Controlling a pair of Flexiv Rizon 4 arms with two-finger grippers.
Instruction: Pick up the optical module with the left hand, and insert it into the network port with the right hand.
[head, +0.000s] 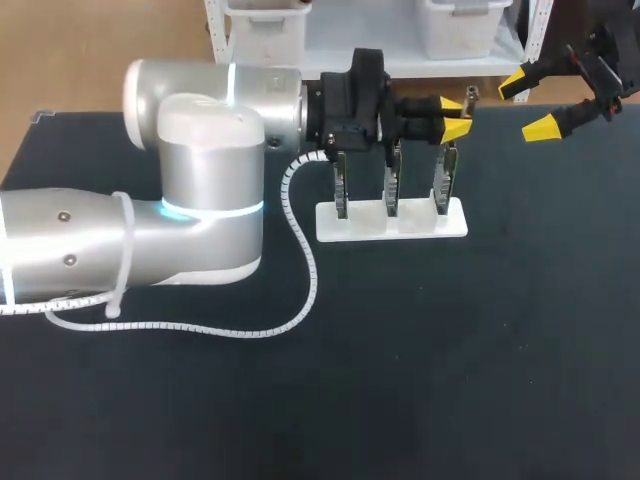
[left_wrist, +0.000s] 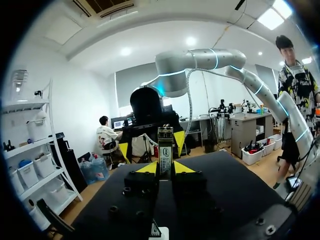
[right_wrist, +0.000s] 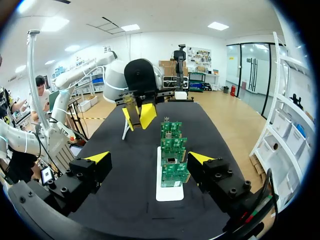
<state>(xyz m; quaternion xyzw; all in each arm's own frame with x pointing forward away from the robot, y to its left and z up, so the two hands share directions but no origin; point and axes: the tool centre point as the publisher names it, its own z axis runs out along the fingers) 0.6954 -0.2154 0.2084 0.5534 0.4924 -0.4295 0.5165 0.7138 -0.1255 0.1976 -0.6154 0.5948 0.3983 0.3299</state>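
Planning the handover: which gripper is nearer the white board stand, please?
Left. The left gripper, holding the optical module, is above the right end of the white stand; the right gripper is apart, beyond that end.

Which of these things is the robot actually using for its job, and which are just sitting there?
Part of the job:
- the module, held in the left gripper
- three green boards on their white stand
- the right gripper, open

Just there:
- the black table
- the white coiled cable along the left arm
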